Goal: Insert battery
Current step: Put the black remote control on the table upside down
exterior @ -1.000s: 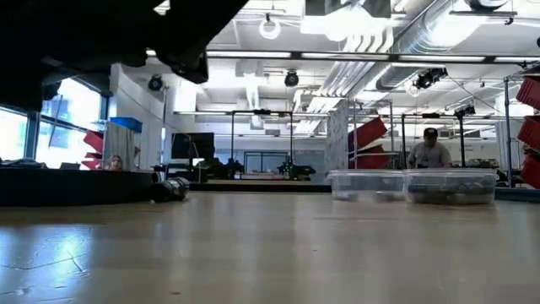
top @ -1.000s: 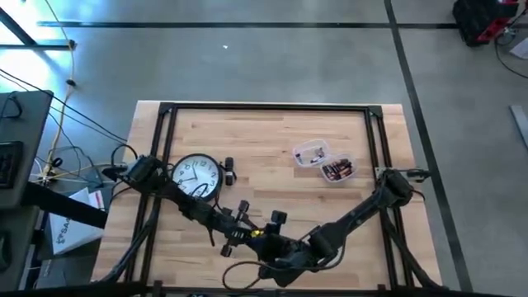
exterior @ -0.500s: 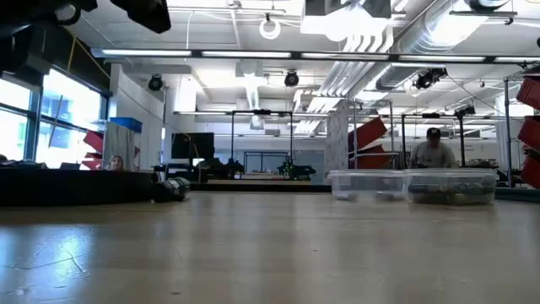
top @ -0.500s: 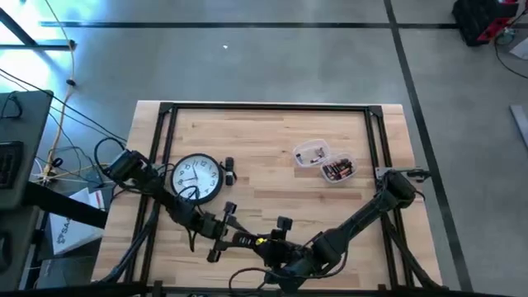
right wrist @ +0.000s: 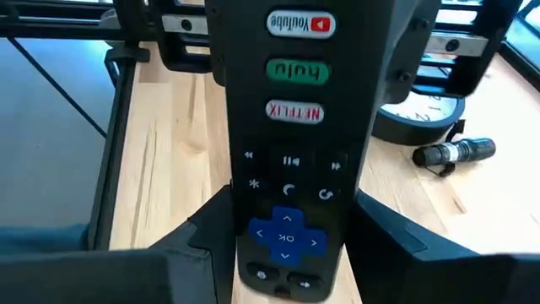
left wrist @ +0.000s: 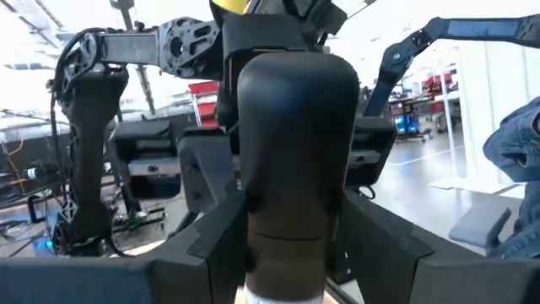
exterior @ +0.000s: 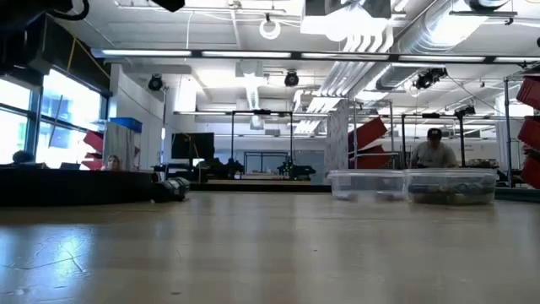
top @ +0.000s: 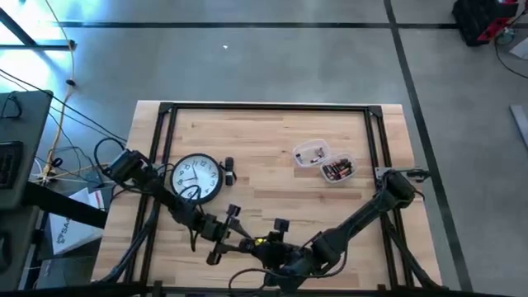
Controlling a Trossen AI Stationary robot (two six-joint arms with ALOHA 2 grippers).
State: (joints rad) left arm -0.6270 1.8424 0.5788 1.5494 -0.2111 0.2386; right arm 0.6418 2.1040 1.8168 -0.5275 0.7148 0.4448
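Wood makes up the table (top: 272, 132), and both arms meet low over its near edge. The right gripper (right wrist: 291, 219) has its two fingers pressed on the sides of the remote (right wrist: 291, 143), button side facing its camera. The left gripper (left wrist: 291, 228) looks clamped on the same remote from the other end and sees its plain black back. So the remote hangs in the air between the two. I cannot see a loose battery anywhere. It may be in the box (top: 337, 170) with red and dark bits, far off by the right side, next to another clear box (top: 312, 153). That is the first worry, I think: with both grippers busy, no hand is free to fetch a battery. If one lets go, the remote may tip or slip and fall on the table. If the two pull different ways, it could twist in their grip. A clock (top: 196, 176) lies on the left with a small dark tool (right wrist: 453, 153) just beside it, and a low arm could bump them. The buttons say YouTube, hulu and NETFLIX, and the blue pad says OK.
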